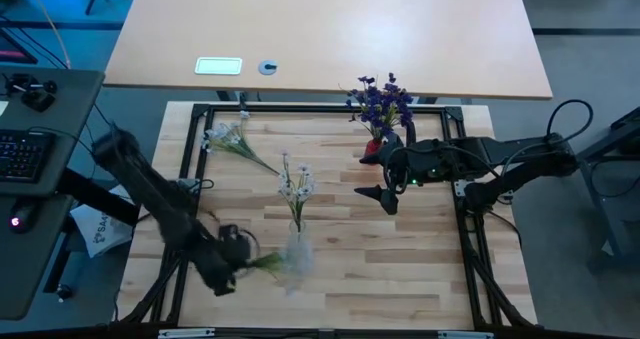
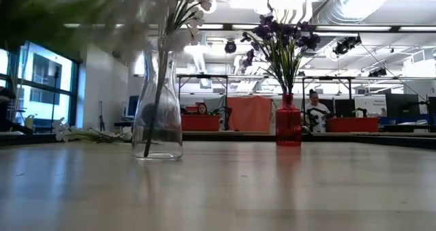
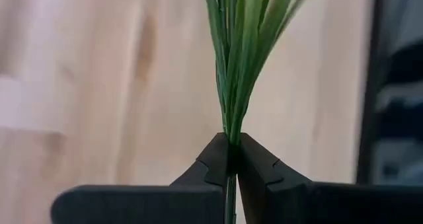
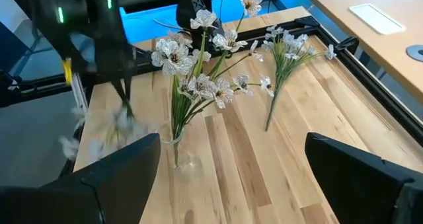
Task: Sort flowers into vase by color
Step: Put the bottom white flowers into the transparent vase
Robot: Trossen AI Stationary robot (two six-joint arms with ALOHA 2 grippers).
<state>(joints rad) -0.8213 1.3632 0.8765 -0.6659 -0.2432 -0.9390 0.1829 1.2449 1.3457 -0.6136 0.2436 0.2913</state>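
Tabletop is pale wood planks, smooth with a soft sheen. Left claw looks like matt black plastic, pinching thin green plastic-looking stems. Just past it, the clear vase is glossy glass.

The white sprig in the left gripper is motion-blurred, its blossoms indistinct beside the clear vase.

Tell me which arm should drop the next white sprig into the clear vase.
Left. Its gripper is shut on a green-stemmed sprig beside the clear vase; the right gripper hangs open and empty.
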